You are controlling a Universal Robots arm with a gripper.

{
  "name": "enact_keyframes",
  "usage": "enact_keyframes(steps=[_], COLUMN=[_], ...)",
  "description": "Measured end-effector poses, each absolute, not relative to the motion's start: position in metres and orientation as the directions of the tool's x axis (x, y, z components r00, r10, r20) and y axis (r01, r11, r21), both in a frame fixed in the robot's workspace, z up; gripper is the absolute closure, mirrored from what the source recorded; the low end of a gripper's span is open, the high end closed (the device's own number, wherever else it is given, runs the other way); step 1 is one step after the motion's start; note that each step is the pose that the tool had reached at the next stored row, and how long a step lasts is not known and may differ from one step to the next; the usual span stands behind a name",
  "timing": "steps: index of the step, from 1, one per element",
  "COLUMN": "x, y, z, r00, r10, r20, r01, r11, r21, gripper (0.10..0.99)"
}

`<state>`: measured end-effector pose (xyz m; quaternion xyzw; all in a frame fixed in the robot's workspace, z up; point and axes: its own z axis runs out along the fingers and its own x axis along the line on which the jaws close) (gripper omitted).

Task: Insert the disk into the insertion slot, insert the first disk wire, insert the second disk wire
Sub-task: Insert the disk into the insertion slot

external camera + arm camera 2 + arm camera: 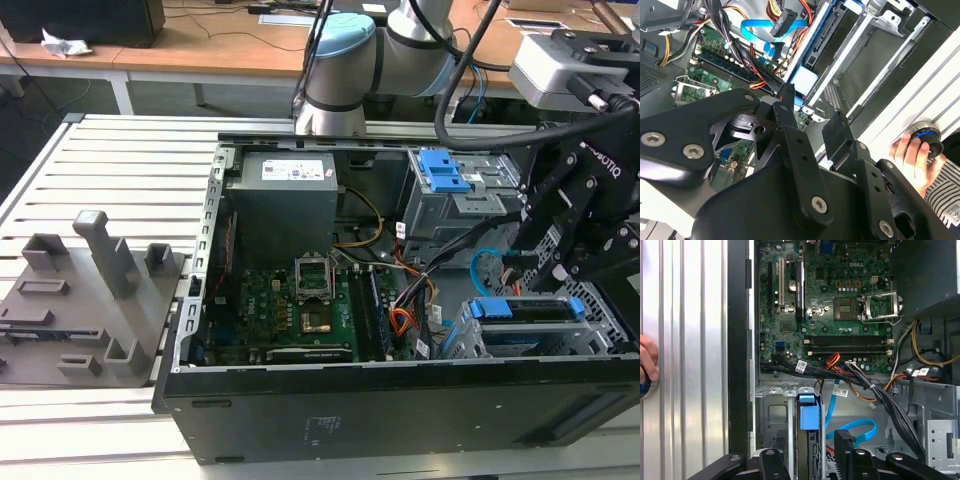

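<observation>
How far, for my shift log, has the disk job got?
Done: the disk looks seated in the insertion slot. In hand: nothing; the open fingers hover over it. Left: both wires, it seems; the blue data cable hangs loose with its connector free.

Green motherboard point(290, 300) lies beside grey power supply point(285, 215).
</observation>
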<state>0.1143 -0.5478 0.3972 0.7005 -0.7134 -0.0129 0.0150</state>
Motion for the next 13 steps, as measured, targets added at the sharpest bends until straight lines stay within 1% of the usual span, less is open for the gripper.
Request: enact_keyframes(steps=[9,13], x=[0.115,0.122], y=[-0.548,-0.548], z=[0.382,0.380], r00=[-0.018,-0.018], r10=[-1.000,-1.000], r20=[0.003,0.003], r01=[-0.999,-0.999], r11=[0.018,0.018], r21=[0.039,0.039], gripper=[0.584,0.584])
